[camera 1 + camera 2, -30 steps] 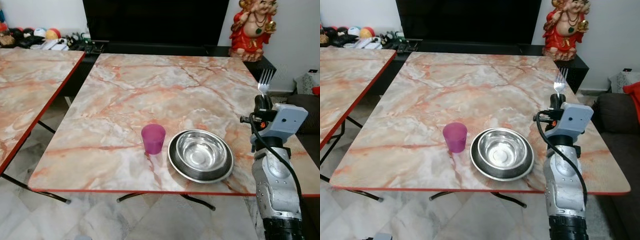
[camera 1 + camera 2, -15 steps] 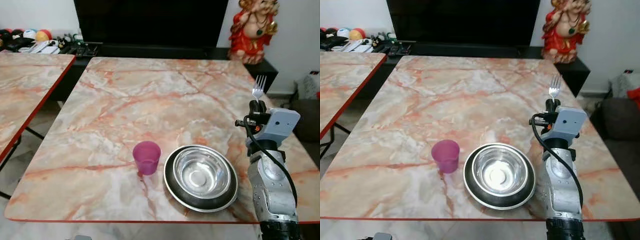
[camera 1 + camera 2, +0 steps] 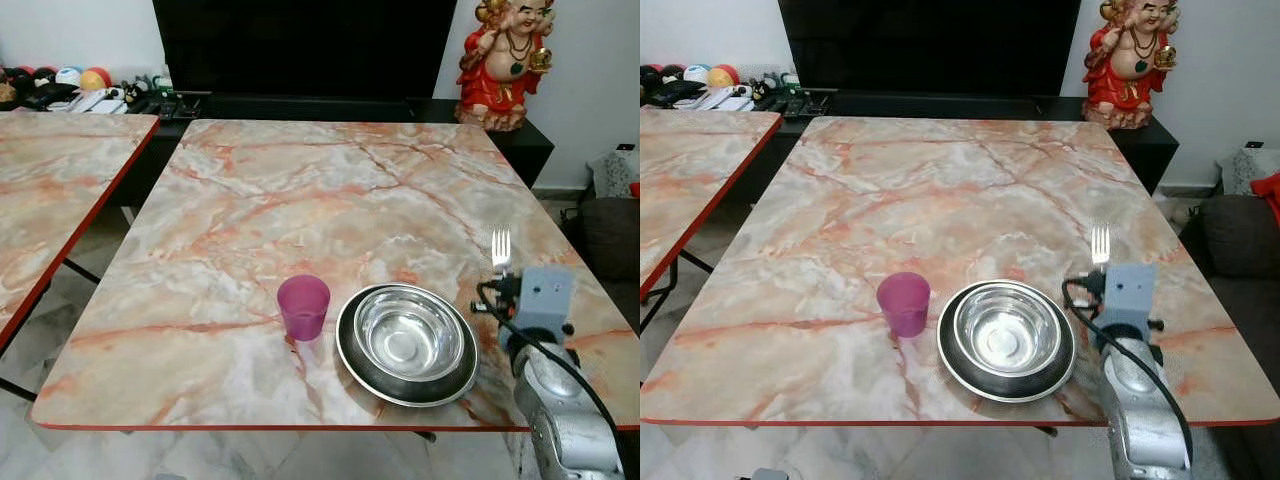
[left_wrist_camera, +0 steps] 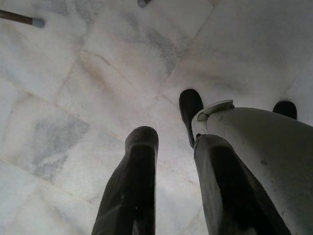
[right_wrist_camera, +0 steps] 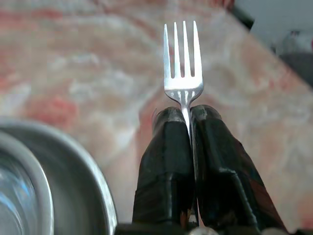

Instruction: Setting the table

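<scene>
My right claw [image 5: 188, 147] clenched on fork [image 5: 182, 63], long axis along fingers, tines pointing away across table [image 3: 300, 190], beside bowl [image 3: 408, 340].

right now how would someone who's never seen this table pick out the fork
Start at the big marble-patterned table and find the steel bowl near its front edge, with a purple cup on its left. The fork is just right of the bowl, clamped in the right pincer, tines pointing away from the robot, the only cutlery there.
</scene>
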`<state>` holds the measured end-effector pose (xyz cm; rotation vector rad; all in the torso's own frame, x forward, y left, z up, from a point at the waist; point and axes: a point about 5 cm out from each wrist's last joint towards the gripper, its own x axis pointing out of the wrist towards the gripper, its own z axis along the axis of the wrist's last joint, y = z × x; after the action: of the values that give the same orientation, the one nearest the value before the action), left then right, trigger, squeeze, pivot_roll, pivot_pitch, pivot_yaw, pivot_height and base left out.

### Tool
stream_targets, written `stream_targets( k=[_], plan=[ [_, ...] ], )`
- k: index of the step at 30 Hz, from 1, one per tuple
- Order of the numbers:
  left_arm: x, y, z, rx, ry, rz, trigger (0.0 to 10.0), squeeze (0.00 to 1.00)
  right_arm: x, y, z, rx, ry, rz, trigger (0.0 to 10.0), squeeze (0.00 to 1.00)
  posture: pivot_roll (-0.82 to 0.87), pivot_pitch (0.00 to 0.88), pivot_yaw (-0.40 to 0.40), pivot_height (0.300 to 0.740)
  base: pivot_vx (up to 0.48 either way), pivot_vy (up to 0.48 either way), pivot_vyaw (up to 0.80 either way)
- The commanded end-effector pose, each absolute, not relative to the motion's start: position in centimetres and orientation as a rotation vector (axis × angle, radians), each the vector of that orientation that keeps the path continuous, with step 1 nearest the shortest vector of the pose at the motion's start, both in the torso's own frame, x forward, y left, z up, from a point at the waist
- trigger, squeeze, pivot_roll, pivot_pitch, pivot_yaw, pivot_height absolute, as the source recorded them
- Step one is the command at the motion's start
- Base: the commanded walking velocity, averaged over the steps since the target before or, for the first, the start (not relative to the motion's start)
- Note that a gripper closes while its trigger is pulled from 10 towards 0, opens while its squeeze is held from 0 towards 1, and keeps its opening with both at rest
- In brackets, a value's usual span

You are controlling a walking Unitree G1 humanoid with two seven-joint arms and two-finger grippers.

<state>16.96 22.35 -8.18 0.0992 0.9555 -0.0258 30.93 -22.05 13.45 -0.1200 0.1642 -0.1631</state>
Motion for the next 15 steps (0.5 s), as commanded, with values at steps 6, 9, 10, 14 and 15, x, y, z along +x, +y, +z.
stream_targets(
  k=[6, 9, 10, 14, 15],
  plan=[
    [16.2, 22.8, -8.5, 0.108, 0.998, -0.029, 10.0, 0.0, 30.8, -22.9, 13.0, -0.162, 0.232, -0.133, 10.0, 0.0, -0.02, 0.111, -0.003, 0.74, 0.0, 0.0, 0.0],
    [16.3, 22.8, -8.4, 0.11, 0.997, -0.03, 10.0, 0.0, 30.7, -23.8, 13.1, -0.168, 0.234, -0.147, 10.0, 0.0, -0.02, 0.115, 0.001, 0.74, 0.0, 0.0, 0.0],
    [16.3, 22.8, -8.4, 0.109, 0.995, -0.03, 10.0, 0.0, 30.6, -24.2, 13.2, -0.169, 0.234, -0.146, 10.0, 0.0, -0.03, 0.115, 0.001, 0.74, 0.0, 0.0, 0.0],
    [16.4, 22.7, -8.4, 0.111, 0.997, -0.035, 10.0, 0.0, 30.5, -24.6, 13.2, -0.159, 0.241, -0.127, 10.0, 0.0, -0.03, 0.12, 0.004, 0.74, 0.0, 0.0, 0.0],
    [16.3, 22.6, -8.5, 0.116, 0.999, -0.04, 10.0, 0.0, 30.5, -24.9, 12.9, -0.153, 0.253, -0.131, 10.0, 0.0, -0.03, 0.12, 0.004, 0.74, 0.0, 0.0, 0.0]
  ],
)
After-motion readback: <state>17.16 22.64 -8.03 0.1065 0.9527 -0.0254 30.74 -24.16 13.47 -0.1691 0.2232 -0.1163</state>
